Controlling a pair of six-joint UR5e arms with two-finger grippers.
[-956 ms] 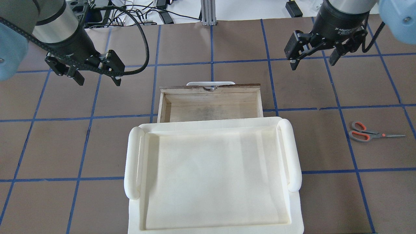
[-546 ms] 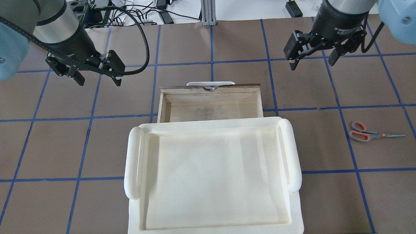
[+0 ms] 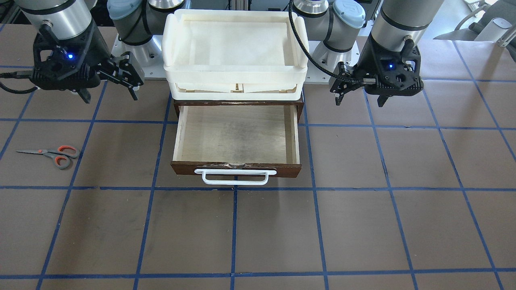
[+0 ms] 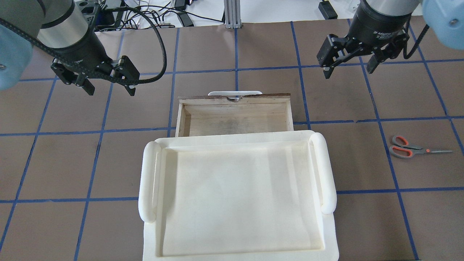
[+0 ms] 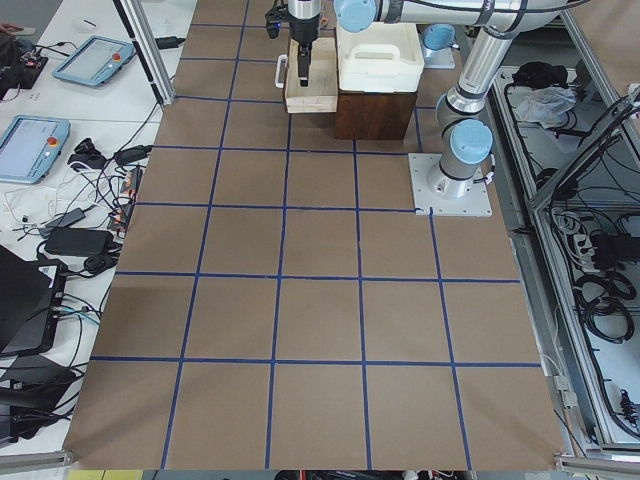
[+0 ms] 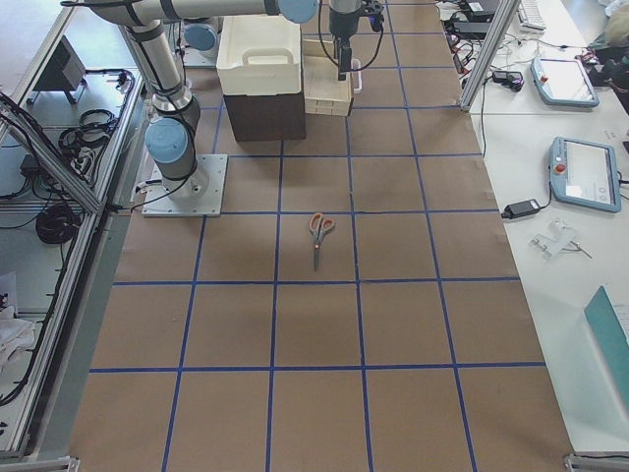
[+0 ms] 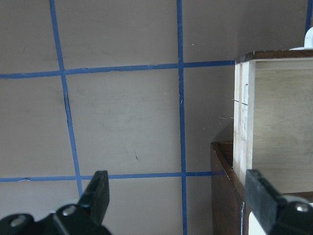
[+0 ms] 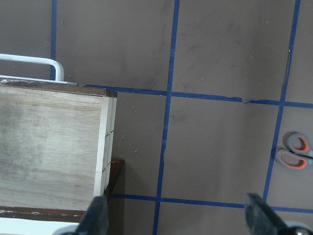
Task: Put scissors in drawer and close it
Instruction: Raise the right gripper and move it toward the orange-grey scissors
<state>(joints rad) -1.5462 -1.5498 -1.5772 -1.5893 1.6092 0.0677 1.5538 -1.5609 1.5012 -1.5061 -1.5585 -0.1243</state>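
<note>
The scissors [image 4: 413, 148] lie flat on the table at the right, blades pointing right; they also show in the front view [image 3: 52, 154] and at the right edge of the right wrist view [image 8: 293, 152]. The drawer [image 4: 235, 123] stands pulled open and empty, its white handle [image 3: 236, 177] on the far side. My right gripper [image 4: 348, 71] is open and empty, hovering beyond the drawer's right corner, well away from the scissors. My left gripper [image 4: 110, 90] is open and empty, hovering left of the drawer.
A cream-white plastic tray [image 4: 146, 181] sits on top of the dark brown cabinet [image 3: 300, 105] that holds the drawer. The brown table has a blue tape grid. Cables and equipment lie beyond the far edge [image 4: 145, 14].
The right gripper has not moved. The left gripper, scissors and drawer have not moved.
</note>
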